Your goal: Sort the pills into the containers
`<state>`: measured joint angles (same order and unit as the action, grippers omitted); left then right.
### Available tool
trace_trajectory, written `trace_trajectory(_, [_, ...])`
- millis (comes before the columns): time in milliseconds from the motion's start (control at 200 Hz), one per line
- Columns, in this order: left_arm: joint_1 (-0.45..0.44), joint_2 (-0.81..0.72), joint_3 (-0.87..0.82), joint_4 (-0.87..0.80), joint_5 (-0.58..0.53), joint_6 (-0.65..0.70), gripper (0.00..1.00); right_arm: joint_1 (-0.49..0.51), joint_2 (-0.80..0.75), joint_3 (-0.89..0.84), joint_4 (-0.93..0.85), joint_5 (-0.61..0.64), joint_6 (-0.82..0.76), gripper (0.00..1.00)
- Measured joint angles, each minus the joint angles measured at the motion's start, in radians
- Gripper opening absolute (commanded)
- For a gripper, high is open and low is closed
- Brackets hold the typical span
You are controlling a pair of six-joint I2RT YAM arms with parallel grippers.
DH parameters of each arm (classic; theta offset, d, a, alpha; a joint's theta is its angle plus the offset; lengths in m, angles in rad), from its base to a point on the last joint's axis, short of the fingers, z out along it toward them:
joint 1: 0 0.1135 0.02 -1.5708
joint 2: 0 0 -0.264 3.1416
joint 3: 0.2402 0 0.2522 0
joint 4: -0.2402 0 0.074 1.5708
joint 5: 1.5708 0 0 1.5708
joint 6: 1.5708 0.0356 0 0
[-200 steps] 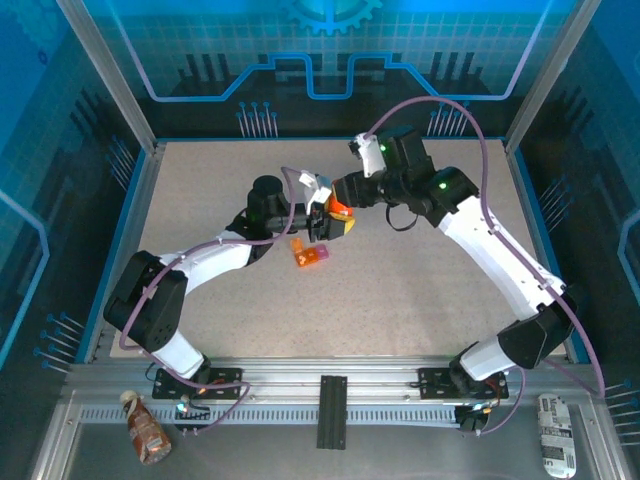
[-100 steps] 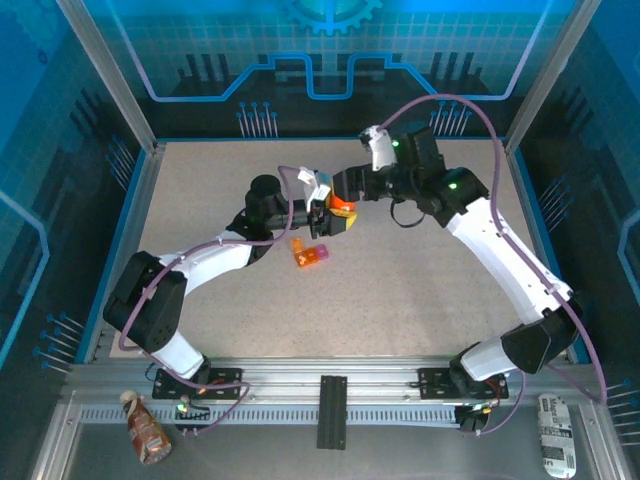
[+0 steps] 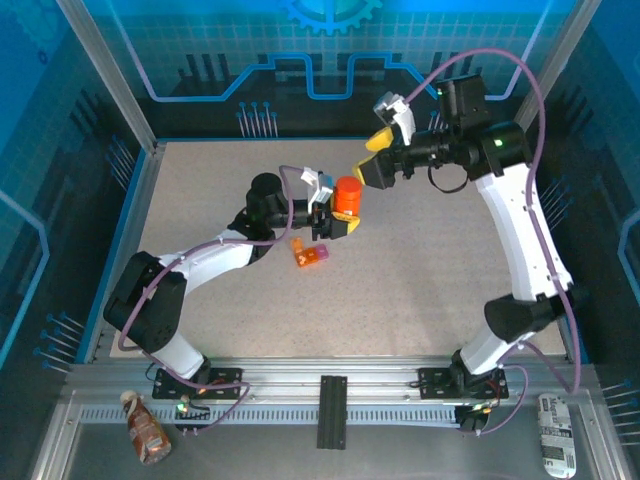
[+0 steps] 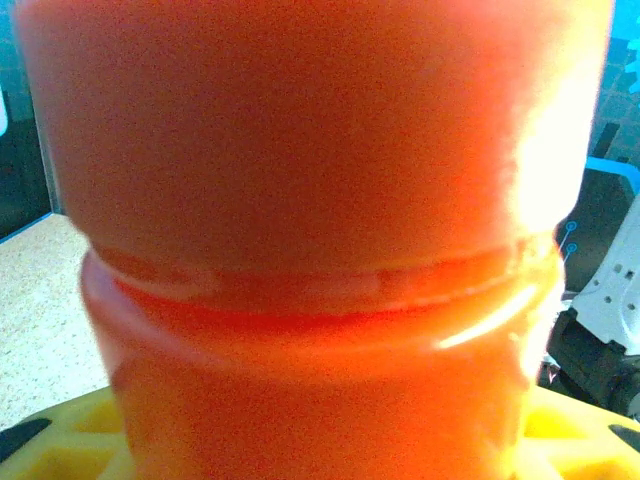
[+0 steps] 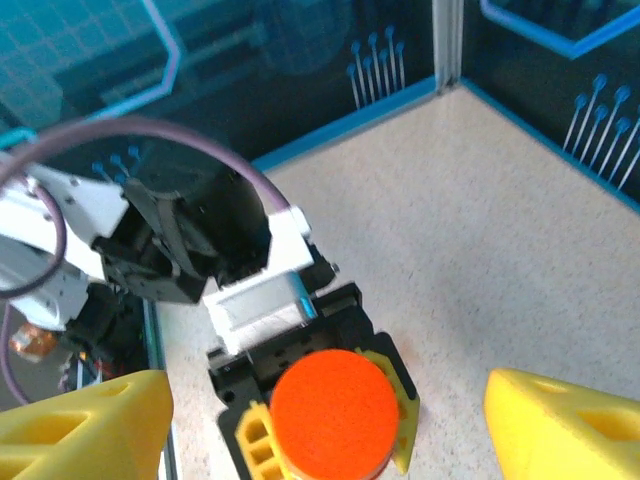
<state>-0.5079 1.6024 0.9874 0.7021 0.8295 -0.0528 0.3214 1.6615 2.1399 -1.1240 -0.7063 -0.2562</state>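
The right tool (image 3: pixel 372 157), jaws spread and empty, has let go of the bottle (image 3: pixel 347 195) and pulled back toward the far right. The left tool (image 3: pixel 338 216) is left gripping the bottle upright, its top apparently closed, so pouring is likely still ahead. The overhead view places the box (image 3: pixel 310 255) on the tabletop (image 3: pixel 430 270) just beside the left tool, while the right wrist view looks straight down on the bottle's round top.

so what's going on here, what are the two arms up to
The left hand is gripping an orange bottle and holding it upright near the middle of the table. The bottle's orange top looks closed. The right hand hangs open, up and to the right of the bottle, touching nothing. The small orange and pink pill box lies on the table just in front of the left hand, and neither hand is on it.
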Motion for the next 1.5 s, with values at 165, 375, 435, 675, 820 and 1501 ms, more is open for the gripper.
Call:
trace_trajectory(165, [0.0, 0.0, 0.003, 0.0, 0.007, 0.0, 0.0, 0.018, 0.086, 0.014, -0.104, -0.001, -0.067, 0.81])
trace_trajectory(375, [0.0, 0.0, 0.005, 0.0, 0.014, 0.0, 0.0, 0.061, 0.106, 0.029, -0.155, 0.014, -0.097, 0.8])
trace_trajectory(435, [0.0, 0.0, 0.005, 0.0, 0.014, 0.0, 0.0, 0.067, 0.106, 0.034, -0.159, 0.018, -0.101, 0.79])
trace_trajectory(675, [0.0, 0.0, 0.005, 0.0, 0.014, 0.0, 0.0, 0.072, 0.114, 0.035, -0.161, 0.045, -0.104, 0.76])
trace_trajectory(820, [0.0, 0.0, 0.005, 0.0, 0.014, 0.0, 0.0, 0.073, 0.119, 0.035, -0.161, 0.064, -0.103, 0.71])
trace_trajectory(1501, [0.003, 0.0, 0.005, -0.035, 0.009, -0.012, 0.0, 0.091, 0.087, -0.04, -0.091, 0.105, -0.053, 0.39])
